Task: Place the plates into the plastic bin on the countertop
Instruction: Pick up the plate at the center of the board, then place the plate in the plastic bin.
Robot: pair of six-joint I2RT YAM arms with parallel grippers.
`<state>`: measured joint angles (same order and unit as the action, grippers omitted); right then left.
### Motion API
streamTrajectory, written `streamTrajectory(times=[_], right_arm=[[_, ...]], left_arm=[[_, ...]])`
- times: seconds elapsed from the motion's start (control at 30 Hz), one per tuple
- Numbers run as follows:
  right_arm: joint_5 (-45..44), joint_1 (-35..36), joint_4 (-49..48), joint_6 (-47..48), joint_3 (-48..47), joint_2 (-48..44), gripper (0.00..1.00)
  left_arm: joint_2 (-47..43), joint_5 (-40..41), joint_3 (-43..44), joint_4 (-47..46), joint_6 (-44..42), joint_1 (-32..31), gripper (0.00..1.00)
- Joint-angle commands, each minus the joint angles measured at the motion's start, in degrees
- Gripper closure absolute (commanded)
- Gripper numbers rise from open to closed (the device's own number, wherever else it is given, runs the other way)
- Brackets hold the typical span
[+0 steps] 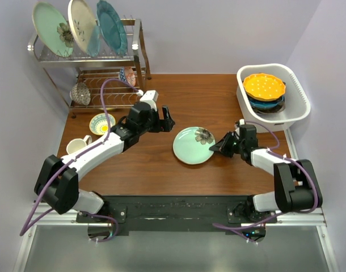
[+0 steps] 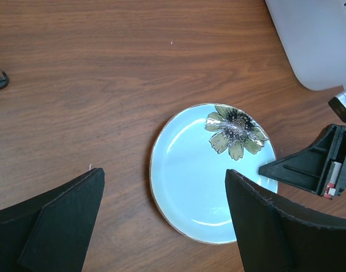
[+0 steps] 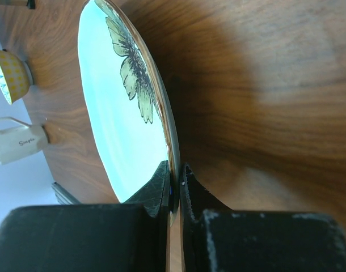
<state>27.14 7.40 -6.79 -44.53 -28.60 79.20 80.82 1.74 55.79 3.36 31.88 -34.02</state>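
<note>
A pale blue-green plate with a dark flower (image 1: pixel 190 146) lies mid-table. My right gripper (image 1: pixel 217 146) is shut on its right rim. In the right wrist view the fingertips (image 3: pixel 161 184) pinch the thin gold edge of the plate (image 3: pixel 110 113), which looks slightly tilted off the wood. My left gripper (image 1: pixel 164 120) is open and empty, hovering up and left of the plate. In its wrist view the plate (image 2: pixel 201 175) lies between its spread fingers (image 2: pixel 264 226). The white plastic bin (image 1: pixel 298 93) at the back right holds a stack topped by a yellow scalloped plate (image 1: pixel 264 85) over a blue one (image 1: pixel 266 103).
A chrome wire rack (image 1: pixel 88 56) at the back left holds three large upright plates. A small yellow-and-blue bowl (image 1: pixel 101 123) and a white mug (image 1: pixel 76 147) stand at the left edge. The bin's corner (image 2: pixel 315 39) and the right arm's finger (image 2: pixel 309 167) show in the left wrist view.
</note>
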Motion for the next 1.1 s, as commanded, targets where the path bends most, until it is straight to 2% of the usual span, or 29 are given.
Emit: streamTrajectory(times=[0.0,0.33,0.83,1.07], right_arm=[[0.73,0.16,1.42,-1.43,-2.78,-5.28,1.0],[1.69,-0.01,4.15,-4.59,-6.9,-11.26,1.0],[1.25,-0.72,6.52,-4.86,-15.69,-9.77,1.0],[2.13,-4.66,6.61,-5.21,-20.52,-8.27,1.0]], left_arm=[[0.13,-0.59,-0.16,-4.67,-0.06,0.18,0.08],[0.13,-0.77,-0.16,-4.67,-0.32,0.18,0.08],[0.13,-0.16,0.37,-4.06,-0.85,0.18,0.08],[-1.71,0.99,0.37,-4.06,-0.85,0.18,0.08]])
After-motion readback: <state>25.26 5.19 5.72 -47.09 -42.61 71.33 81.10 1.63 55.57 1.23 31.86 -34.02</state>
